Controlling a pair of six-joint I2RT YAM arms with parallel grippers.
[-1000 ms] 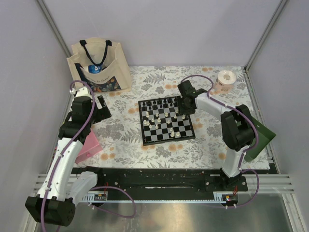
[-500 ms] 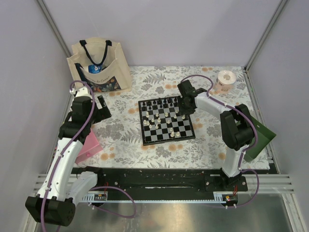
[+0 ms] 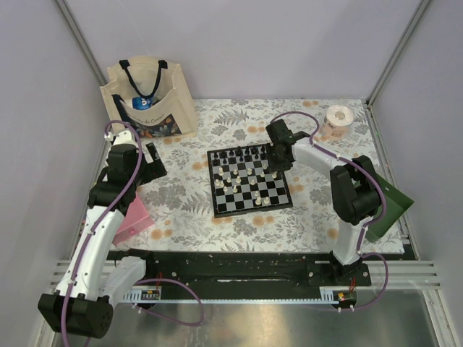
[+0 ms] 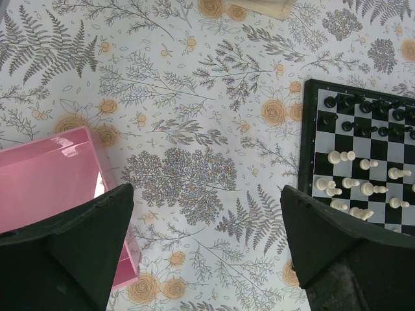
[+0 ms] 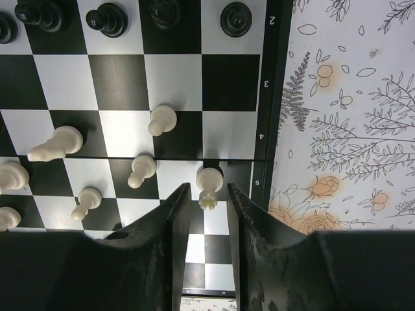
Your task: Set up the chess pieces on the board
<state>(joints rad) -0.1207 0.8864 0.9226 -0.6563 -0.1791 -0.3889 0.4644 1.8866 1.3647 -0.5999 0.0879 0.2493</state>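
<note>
My left pincer [image 4: 206, 197] hangs with its fingers spread wide and nothing between them, over the flowered tablecloth [image 4: 194, 123]. A pink box [image 4: 52, 184] lies under its left finger and the board [image 4: 310, 139] just enters view at the right, so I judge this arm idle and best kept where it is, out of the way. On the board the black chess pieces [image 5: 107, 18] stand lined up along the far rows, while the cream ones [image 5: 161, 120] are scattered over the middle squares, all standing upright. The set-up looks about half done to me. My right pincer [image 5: 209, 194] is down at the board's right edge, its jaws drawn narrow on either side of one cream piece [image 5: 209, 178] on the dark square beside the rim numeral 5. I cannot tell whether the pads are pressing it yet or merely flanking it. To do this step well, I should centre the stem between the fingers [image 5: 178, 214] and close gently. These little men look light and slick, and I expect an off-centre squeeze to twist one or flick it away. Another cream pawn [image 5: 141, 170] stands just beside my left finger, so I should lift straight up before travelling, not sweep sideways. Then I should carry the piece high to the cream side, set it down upright in the middle of its square, and part the jaws fully before rising.
</note>
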